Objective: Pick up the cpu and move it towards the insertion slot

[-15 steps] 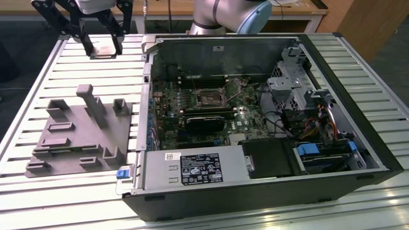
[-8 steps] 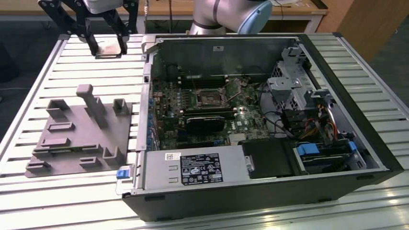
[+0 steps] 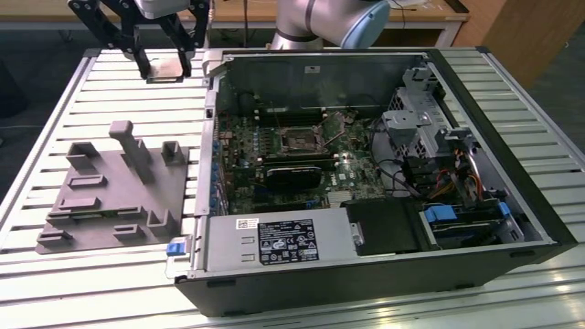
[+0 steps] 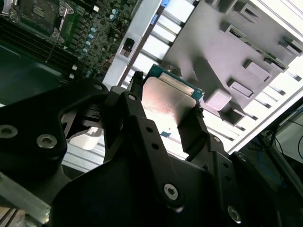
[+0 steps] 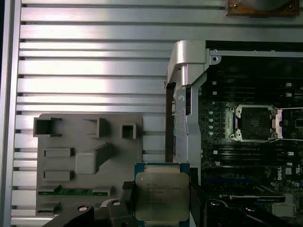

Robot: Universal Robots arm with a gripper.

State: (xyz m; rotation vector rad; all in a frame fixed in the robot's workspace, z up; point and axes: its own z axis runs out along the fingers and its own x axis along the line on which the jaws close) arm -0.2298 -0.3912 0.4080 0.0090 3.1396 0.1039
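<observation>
In the exterior view my gripper [image 3: 166,71] hangs high over the slatted table, beyond the grey fixture and to the left of the open computer case. It is shut on the cpu [image 3: 169,66], a flat silvery square chip with a green edge. Both wrist views show the chip clamped between the two black fingers: the cpu [image 5: 162,195] in my gripper [image 5: 162,201], and the cpu [image 4: 166,99] in my gripper [image 4: 165,111]. The insertion slot [image 3: 300,140], a dark square in a silver frame, lies on the motherboard inside the case, off to the side of the chip [image 5: 254,123].
The grey plastic fixture [image 3: 109,192] with upright blocks and recesses lies on the table below the gripper [image 5: 90,156]. The case's metal wall [image 3: 208,137] stands between the gripper and the motherboard. A black card [image 3: 292,177], drive cage and cables crowd the case interior.
</observation>
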